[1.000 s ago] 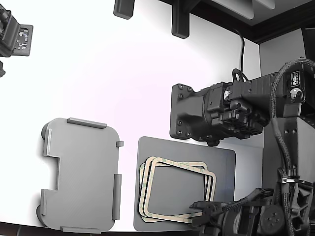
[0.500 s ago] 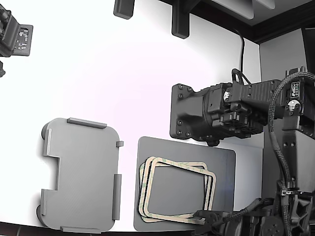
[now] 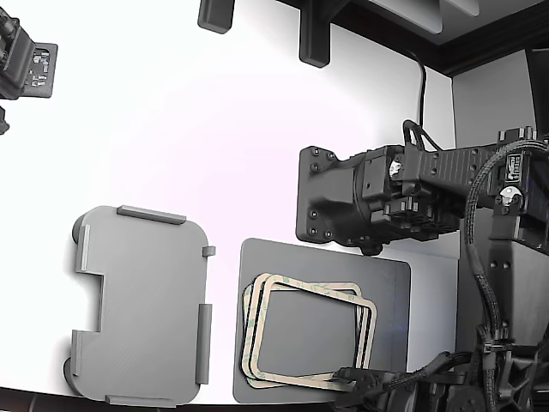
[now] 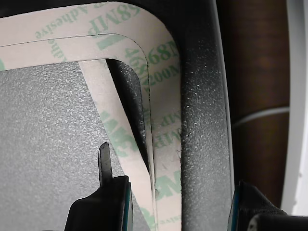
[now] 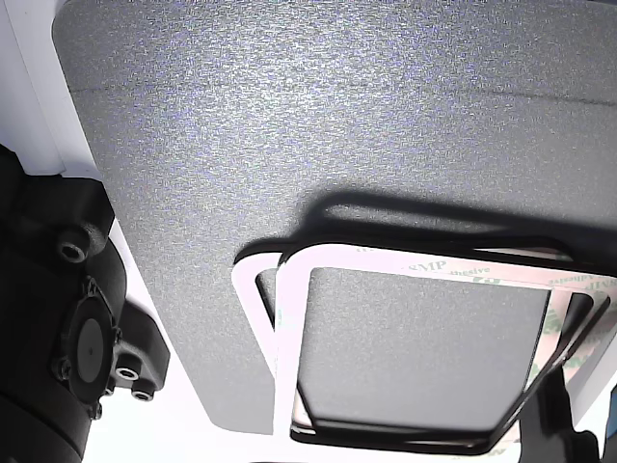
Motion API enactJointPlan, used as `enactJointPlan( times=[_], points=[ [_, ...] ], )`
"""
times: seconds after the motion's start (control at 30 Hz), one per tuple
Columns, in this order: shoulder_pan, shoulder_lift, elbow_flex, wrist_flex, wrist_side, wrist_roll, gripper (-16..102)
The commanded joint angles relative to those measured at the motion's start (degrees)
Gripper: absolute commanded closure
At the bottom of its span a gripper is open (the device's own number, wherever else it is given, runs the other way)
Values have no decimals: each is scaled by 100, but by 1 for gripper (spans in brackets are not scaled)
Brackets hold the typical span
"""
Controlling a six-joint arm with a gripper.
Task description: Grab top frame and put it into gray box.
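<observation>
Straddling a corner of the top frame, gripper open and empty.

Exterior view: top frame [image 3: 309,330] heads a loose stack on the dark gray sheet [image 3: 390,283]; gray box [image 3: 141,305] lies well apart toward this view's left, on the white table [image 3: 214,146], nothing in it. My gripper [image 3: 352,375] sits low at the stack's near edge. A second arm's black unit [image 3: 369,206] stands beyond the sheet. Wrist view: my gripper [image 4: 180,202] is parted, nothing held; one finger [image 4: 103,192] sits over the frame's open centre, the other [image 4: 255,204] outside on the sheet, the frame's side strip running between them. Judgement: closing should pinch that strip. Other view: stack [image 5: 289,328] fanned on the sheet; my gripper's state cannot be told here.
</observation>
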Motion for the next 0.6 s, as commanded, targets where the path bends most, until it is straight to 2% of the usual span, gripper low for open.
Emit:
enactJointPlan(
  times=[0.0, 0.13, 0.57],
  points=[
    [-53, 88, -105, -26, 18, 44, 10],
    [-35, 114, -88, 9, 18, 114, 17],
    [-9, 88, -132, -70, 70, 97, 26]
  ],
)
